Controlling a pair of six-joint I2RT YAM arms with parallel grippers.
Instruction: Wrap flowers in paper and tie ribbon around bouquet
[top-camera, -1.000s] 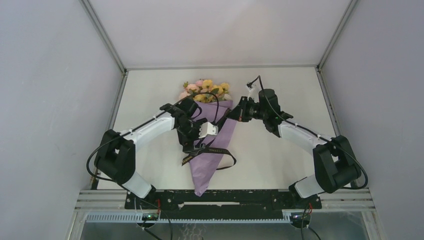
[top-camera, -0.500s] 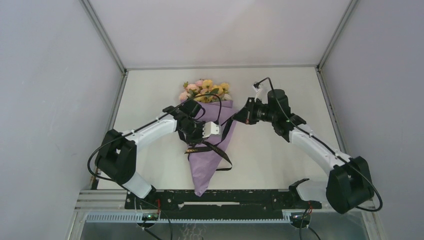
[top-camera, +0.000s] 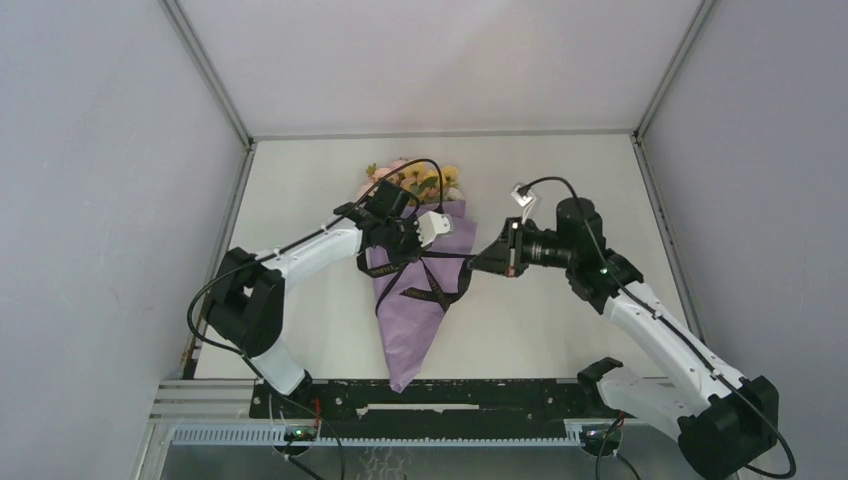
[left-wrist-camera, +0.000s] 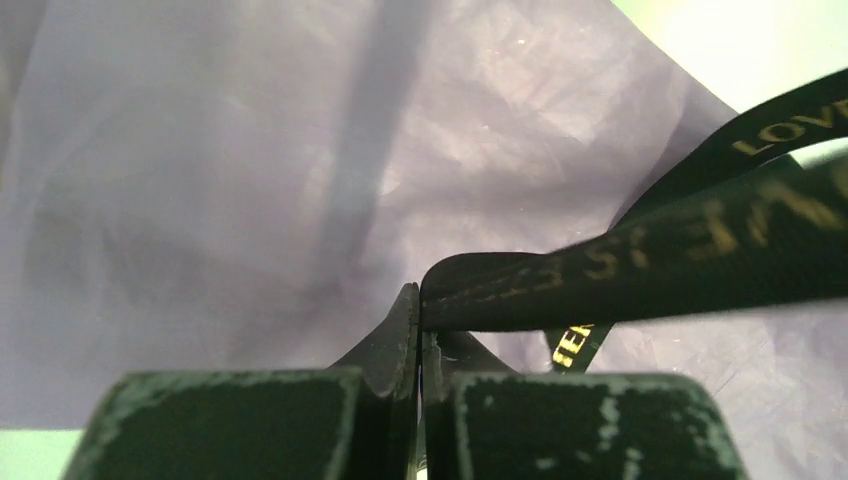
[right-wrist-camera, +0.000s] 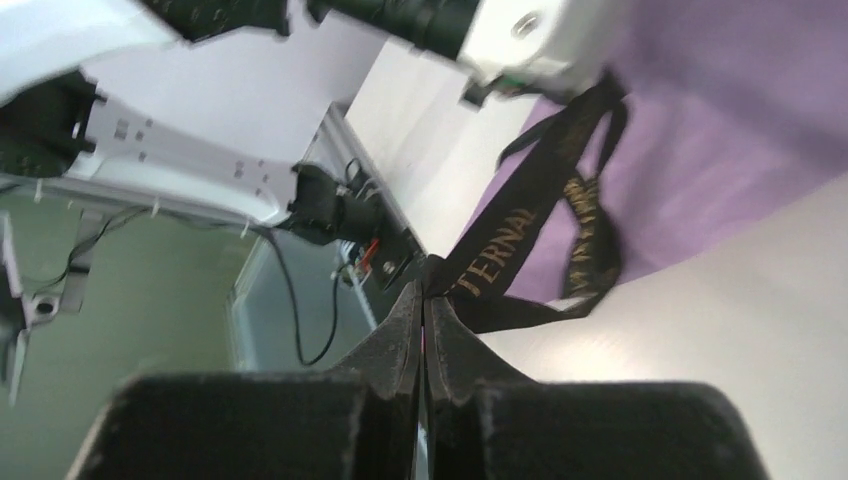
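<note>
1. Since the earlier frame the right arm has swung out to the right and nearer, drawing the right hand off the edge of the bouquet. The left hand has shifted toward the far end of the cone, and the ribbon, slack then, now runs taut between them.
2. The bouquet lies mid-surface, with the flowers at the far end. The paper tapers to a point at the near edge, so its long axis runs near to far.
3. The left hand is clenched on the ribbon; its wrist view shows the fingers pinching a fold of the lettered band over the paper.
4. The right hand is likewise clenched on the ribbon, just right of the cone.
5. The taut span crosses the cone left to right, square to its long axis, with loose loops lying nearer. With one hand on each side, the next pull probably goes outward along that line. Whether a knot has formed cannot be told.
</note>
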